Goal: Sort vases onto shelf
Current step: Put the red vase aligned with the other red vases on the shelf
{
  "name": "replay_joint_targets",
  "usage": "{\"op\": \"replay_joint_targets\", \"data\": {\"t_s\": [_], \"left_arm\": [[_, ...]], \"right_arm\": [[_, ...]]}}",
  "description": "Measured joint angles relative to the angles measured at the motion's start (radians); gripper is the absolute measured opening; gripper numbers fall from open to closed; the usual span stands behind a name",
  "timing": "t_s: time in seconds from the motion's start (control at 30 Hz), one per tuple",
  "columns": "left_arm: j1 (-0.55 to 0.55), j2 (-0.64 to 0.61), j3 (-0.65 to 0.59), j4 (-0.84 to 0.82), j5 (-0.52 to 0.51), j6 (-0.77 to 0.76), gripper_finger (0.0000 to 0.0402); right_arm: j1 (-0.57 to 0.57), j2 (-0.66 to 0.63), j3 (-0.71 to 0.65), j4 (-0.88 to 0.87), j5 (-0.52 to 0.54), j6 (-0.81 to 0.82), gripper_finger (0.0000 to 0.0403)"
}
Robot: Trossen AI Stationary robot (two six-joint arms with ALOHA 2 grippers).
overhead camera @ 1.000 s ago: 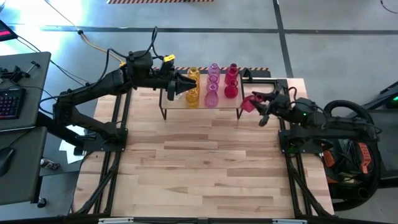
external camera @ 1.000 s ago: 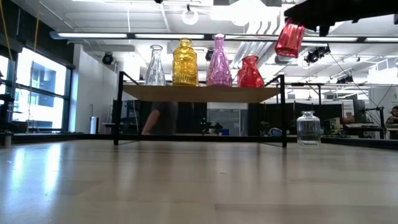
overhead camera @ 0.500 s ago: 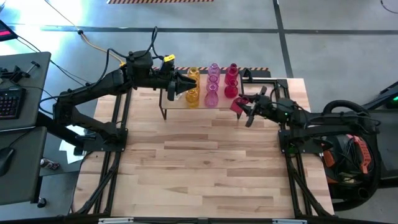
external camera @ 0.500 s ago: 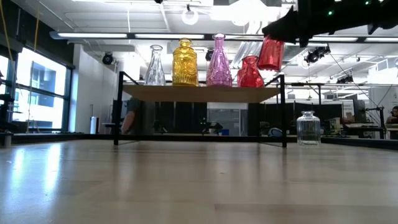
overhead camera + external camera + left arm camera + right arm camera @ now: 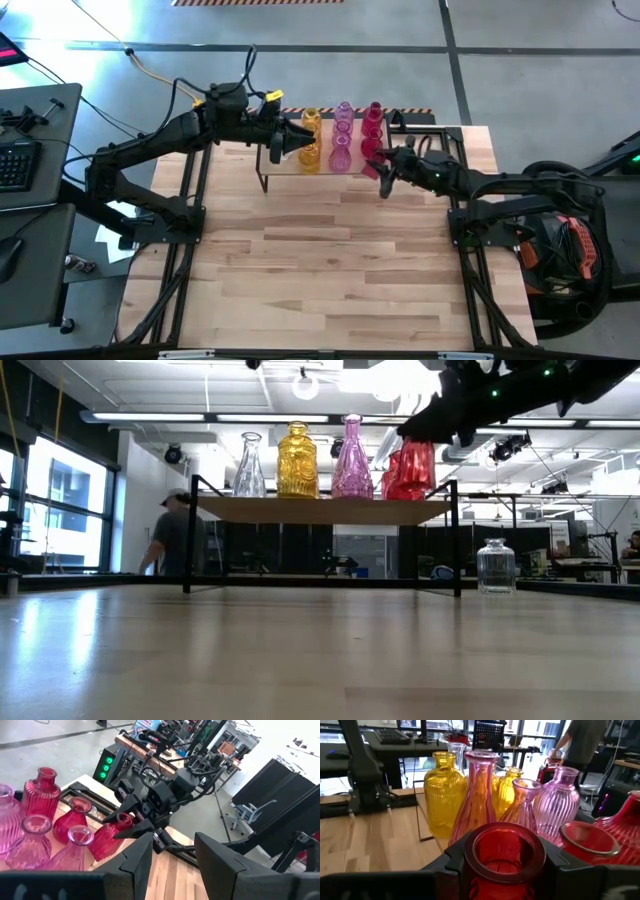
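the right gripper (image 5: 383, 168) is clamped on the neck of a red vase (image 5: 412, 468), carried tilted at the right end of the shelf (image 5: 322, 510), just beside another red vase (image 5: 622, 831), likely so it joins its own colour. the shelf top is grouped by colour: yellow vases (image 5: 309, 140) at the left, pink vases (image 5: 342, 135) in the middle, red at the right. the left gripper (image 5: 276, 140) hovers at the shelf's left end, fingers parted with nothing between them in its wrist view, probably waiting. 1 clear jar (image 5: 495, 567) stands on the table beyond the shelf's right leg, unsorted.
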State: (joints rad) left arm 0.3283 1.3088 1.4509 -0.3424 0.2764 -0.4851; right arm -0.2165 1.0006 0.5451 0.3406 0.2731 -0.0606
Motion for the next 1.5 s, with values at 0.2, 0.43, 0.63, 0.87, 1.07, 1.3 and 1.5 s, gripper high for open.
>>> {"op": "replay_joint_targets", "data": {"t_s": [0.2,0.43,0.63,0.87,1.07,1.3,1.5], "left_arm": [[0.000,0.000,0.000,-0.005,0.000,0.000,0.0140],[0.000,0.000,0.000,-0.005,0.000,0.018,0.0140],[0.000,0.000,0.000,-0.005,0.000,0.018,0.0140],[0.000,0.000,0.000,-0.005,0.000,0.018,0.0140],[0.000,0.000,0.000,-0.005,0.000,0.018,0.0140],[0.000,0.000,0.000,-0.005,0.000,0.018,0.0140],[0.000,0.000,0.000,-0.005,0.000,0.018,0.0140]], "right_arm": [[-0.018,0.014,0.002,0.008,0.007,0.019,0.0121],[-0.057,0.014,0.002,0.006,-0.038,0.062,0.0122],[-0.059,0.014,0.002,-0.001,-0.035,0.062,0.0123],[-0.059,0.014,0.002,-0.023,-0.021,0.061,0.0123],[-0.070,0.014,0.002,-0.035,-0.016,0.062,0.0124],[-0.072,0.014,0.002,-0.038,-0.040,0.062,0.0124],[-0.072,0.014,0.002,-0.037,-0.041,0.061,0.0124]]}}
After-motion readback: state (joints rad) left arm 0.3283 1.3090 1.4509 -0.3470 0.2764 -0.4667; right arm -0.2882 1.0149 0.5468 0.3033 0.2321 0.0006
